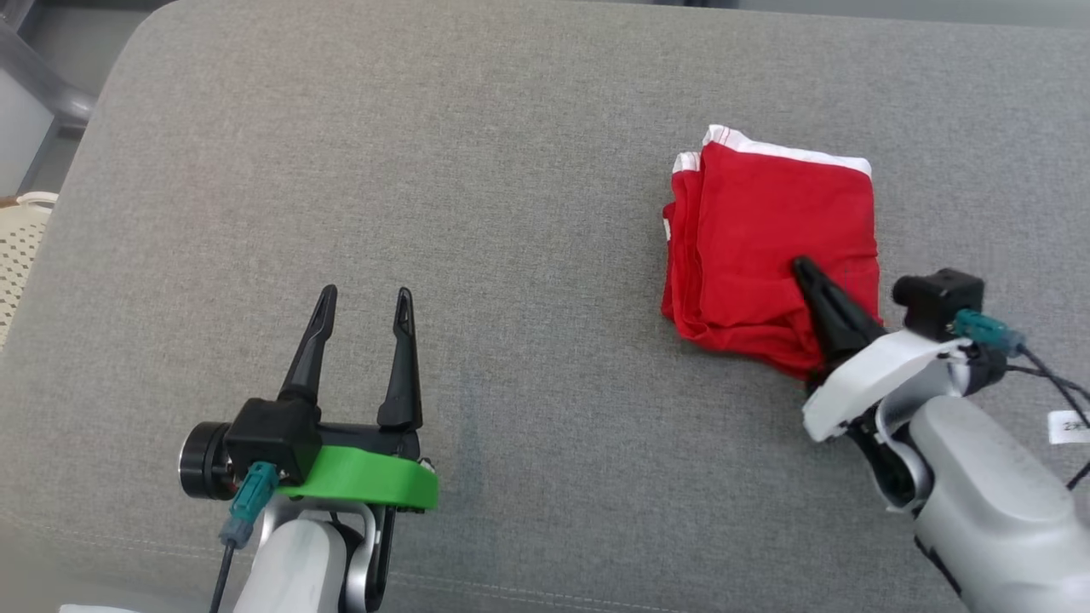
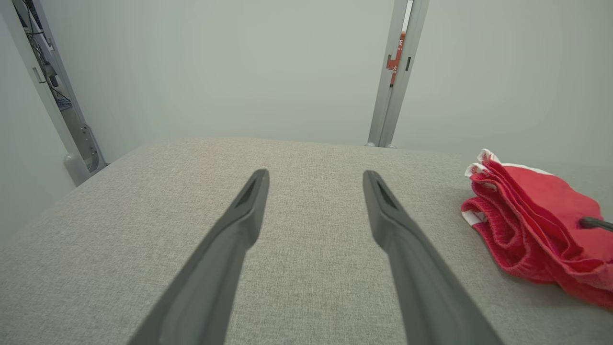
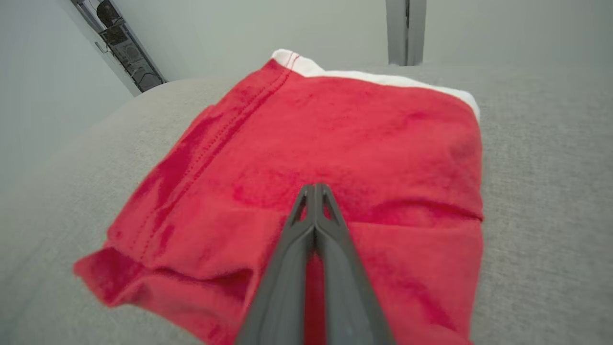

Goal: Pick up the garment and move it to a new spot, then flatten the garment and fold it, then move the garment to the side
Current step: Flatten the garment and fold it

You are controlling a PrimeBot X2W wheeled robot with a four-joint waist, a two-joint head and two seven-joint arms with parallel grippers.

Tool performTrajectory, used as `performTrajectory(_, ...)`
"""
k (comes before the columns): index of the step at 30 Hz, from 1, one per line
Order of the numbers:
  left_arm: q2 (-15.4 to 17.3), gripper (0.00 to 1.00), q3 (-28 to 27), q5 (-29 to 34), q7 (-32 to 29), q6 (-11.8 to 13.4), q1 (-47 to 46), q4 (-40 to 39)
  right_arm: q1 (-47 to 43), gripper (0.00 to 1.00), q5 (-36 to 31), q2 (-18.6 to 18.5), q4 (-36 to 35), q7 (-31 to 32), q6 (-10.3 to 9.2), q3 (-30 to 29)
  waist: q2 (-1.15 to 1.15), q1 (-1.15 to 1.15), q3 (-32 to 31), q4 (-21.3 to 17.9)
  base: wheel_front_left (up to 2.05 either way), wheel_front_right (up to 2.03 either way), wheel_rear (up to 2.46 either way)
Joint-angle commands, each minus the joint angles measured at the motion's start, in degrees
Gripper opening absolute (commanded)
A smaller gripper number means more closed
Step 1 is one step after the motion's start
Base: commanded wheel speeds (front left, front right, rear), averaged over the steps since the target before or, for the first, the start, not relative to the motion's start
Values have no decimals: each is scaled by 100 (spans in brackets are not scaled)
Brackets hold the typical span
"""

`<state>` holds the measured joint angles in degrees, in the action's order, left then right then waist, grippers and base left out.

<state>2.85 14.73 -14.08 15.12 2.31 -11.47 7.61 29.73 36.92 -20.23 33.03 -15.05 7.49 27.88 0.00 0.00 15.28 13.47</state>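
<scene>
The garment (image 1: 766, 230) sits on the right side of the grey cushion (image 1: 426, 170), well apart from the left gripper (image 1: 366, 295). It's bright red and folded down to a compact, roughly square packet. A white band runs along its far edge, with white peeking out at the far left corner too.

From the left wrist view the garment (image 2: 531, 201) shows its stacked layers, several red folds lying one on another, with white-tipped ends at the corner. In the right wrist view the garment (image 3: 335, 134) has a soft, slightly fuzzy top face, and a stitched seam runs down its left part. A crease crosses it near the fingers, and the near left corner is rumpled and a bit loose.

The right gripper (image 1: 805, 271) is down on the packet, its two dark fingers pressed together. The tip rests on the red cloth about midway between the near and far edges. In its own view the right gripper (image 3: 314, 188) has its tips meeting right on the crease. Whether any fabric is pinched between them, I cannot tell.

The left gripper (image 2: 316, 175) has its fingers spread wide with nothing between them, over bare cushion at the lower left.
</scene>
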Motion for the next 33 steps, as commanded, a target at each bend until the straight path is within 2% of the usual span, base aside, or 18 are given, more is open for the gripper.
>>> performTrajectory(1, 12, 100, 1, -2, -2, 28, -105, -10, 27, 0, -88, 117, 6, -13, -3, 163, 0, 0, 35, 39, 0, 0, 0)
performTrajectory(7, 12, 100, 7, -27, -2, 64, -119, 12, -37, 0, -138, 558, -94, -13, -3, 833, 0, 0, 38, 42, 0, 0, 0)
performTrajectory(10, 12, 100, 0, -54, -2, 61, -127, 28, -51, 0, -189, 664, -175, -14, -3, 935, 0, 0, 9, 0, 0, 0, 0)
performTrajectory(14, 12, 100, -44, 12, -2, 32, -123, 46, -94, 0, -276, 653, -468, -14, -3, 650, 0, 0, -63, -132, 0, 0, 0)
performTrajectory(21, 12, 100, -191, 138, -2, -16, -26, 90, -440, 0, -804, 322, -1358, -14, -3, -297, 0, 0, -281, -490, 0, 0, 0)
performTrajectory(27, 13, 100, -318, 261, -2, -70, 53, 147, -889, 0, -1151, 114, -1733, -14, -3, -1056, 0, 0, -494, -816, 0, 0, 0)
performTrajectory(28, 13, 100, -346, 267, -2, -79, 67, 155, -958, 15, -1187, 102, -1770, -14, -3, -1156, 0, 0, -524, -860, 0, 0, 0)
performTrajectory(29, 13, 100, -372, 280, -2, -90, 86, 164, -1049, 44, -1226, 85, -1822, -14, -3, -1294, 0, 0, -558, -907, 0, 0, 0)
performTrajectory(30, 14, 100, -416, 305, -2, -113, 104, 174, -1140, 67, -1269, 84, -1879, -14, -3, -1402, 0, 0, -599, -957, 0, 0, 0)
performTrajectory(31, 14, 100, -459, 314, -2, -124, 125, 190, -1221, 100, -1304, 88, -1925, -14, -3, -1479, 0, 0, -635, -996, 0, 0, 0)
performTrajectory(33, 17, 100, -546, 341, -2, -150, 202, 206, -1397, 100, -1365, 99, -2004, -14, -3, -1581, 0, 0, -724, -1088, 0, 0, 0)
